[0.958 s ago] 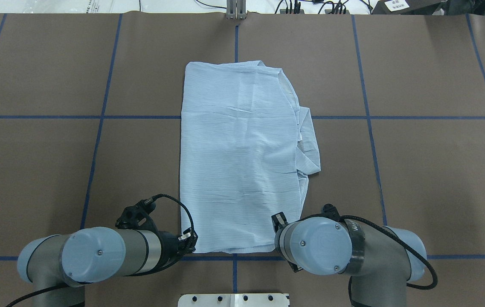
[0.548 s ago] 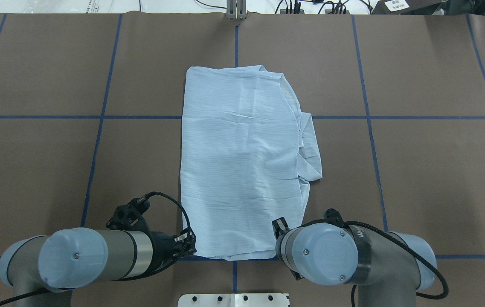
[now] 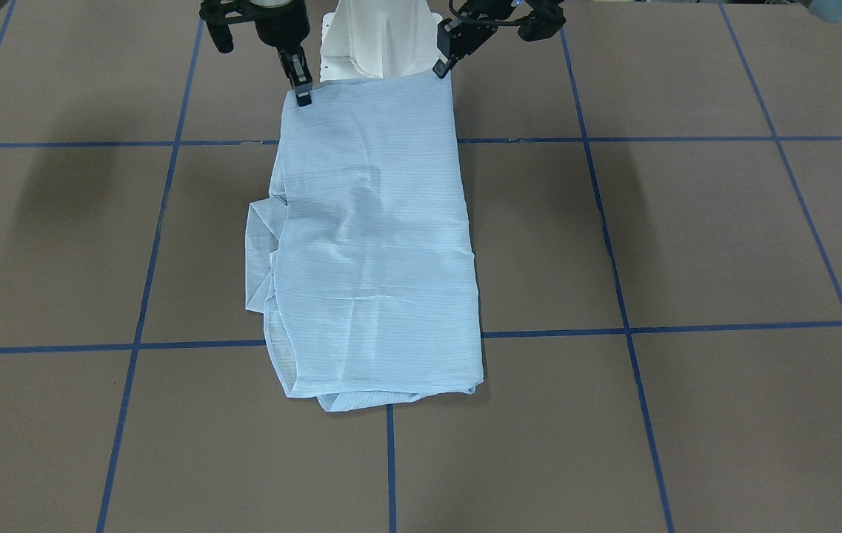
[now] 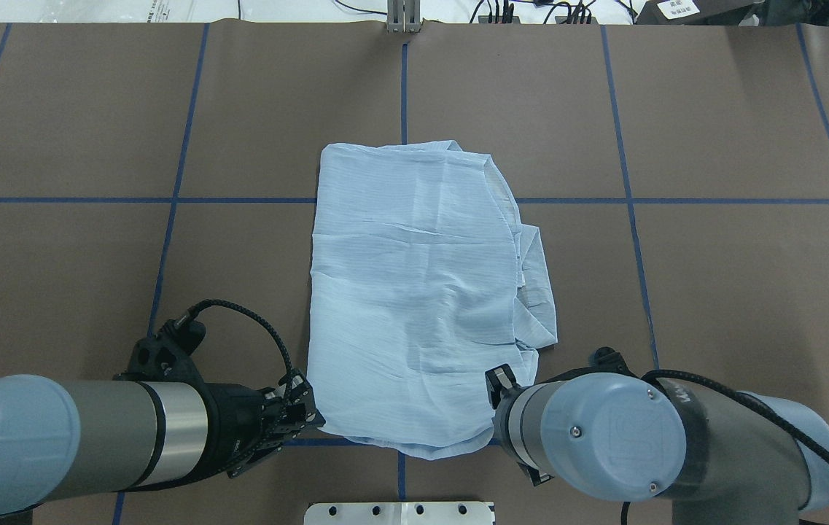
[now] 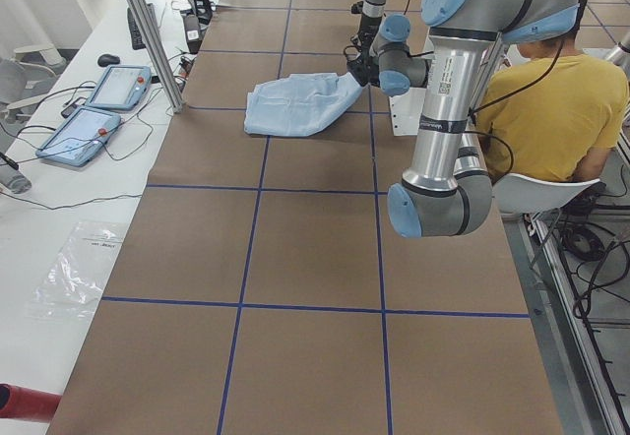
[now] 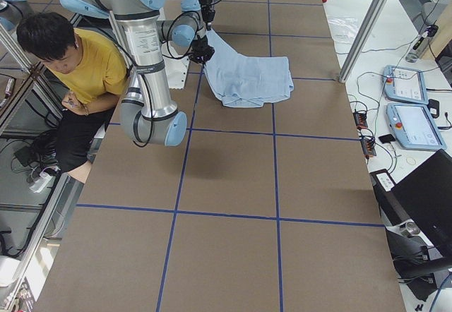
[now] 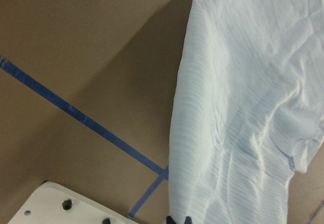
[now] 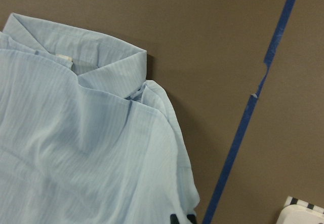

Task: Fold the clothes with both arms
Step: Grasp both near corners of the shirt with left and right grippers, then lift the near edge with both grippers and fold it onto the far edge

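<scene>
The shirt (image 4: 414, 292) is laid mid-table (image 4: 713, 292), near hem raised. The left gripper (image 3: 438, 71) and right gripper (image 3: 304, 95) are each clamped on a hem corner (far end flat). Fold-in-half is judged begun; the hem should be carried evenly to the far edge.

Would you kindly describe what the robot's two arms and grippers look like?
The left arm and right arm are silver-grey tubes with pale-blue joint caps. Black braided cables loop along them. The left gripper and right gripper are black, two-fingered.
</scene>
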`<state>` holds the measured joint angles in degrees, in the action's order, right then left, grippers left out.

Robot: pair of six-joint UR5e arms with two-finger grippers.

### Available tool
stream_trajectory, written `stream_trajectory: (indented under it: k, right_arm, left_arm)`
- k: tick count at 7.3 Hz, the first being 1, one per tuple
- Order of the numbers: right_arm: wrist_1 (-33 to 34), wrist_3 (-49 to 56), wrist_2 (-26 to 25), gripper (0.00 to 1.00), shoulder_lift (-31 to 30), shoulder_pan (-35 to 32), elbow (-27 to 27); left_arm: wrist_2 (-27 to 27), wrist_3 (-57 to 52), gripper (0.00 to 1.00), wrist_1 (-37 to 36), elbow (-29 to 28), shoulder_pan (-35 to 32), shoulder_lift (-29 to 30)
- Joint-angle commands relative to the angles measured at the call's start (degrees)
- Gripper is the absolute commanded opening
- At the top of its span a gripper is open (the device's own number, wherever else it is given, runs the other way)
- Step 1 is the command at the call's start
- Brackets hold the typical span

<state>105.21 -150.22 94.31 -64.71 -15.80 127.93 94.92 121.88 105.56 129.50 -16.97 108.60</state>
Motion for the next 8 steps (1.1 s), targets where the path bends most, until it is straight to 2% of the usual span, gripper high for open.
stream_trajectory:
  k: [1,3,5,7,8]
  right_arm:
    - [-0.53,7.27,5.67,0.0,6.14,-11.39,-7.47]
    - [-8.66,11.51,7.99,0.0,9.24,-18.1,-19.23]
    - [-12.21,17.48,11.59,0.0,18.17,-23.12,-35.74]
    - [-23.33,19.86,13.17,0.0,23.29,-26.29,-50.95]
    - [-24.43,23.35,14.57,0.0,26.97,-27.96,-57.38]
  left_arm:
    - [0.27,-7.94,0.0,-0.35,-9.65,-7.61,7.21]
    - [0.18,-12.17,0.0,0.7,-18.53,-12.72,11.61]
    - [0.09,-17.88,0.0,3.05,-29.42,-17.38,16.89]
    - [0.09,-19.22,0.0,16.37,-44.0,-20.46,20.15]
    - [0.01,-21.75,0.0,18.78,-48.16,-21.87,21.99]
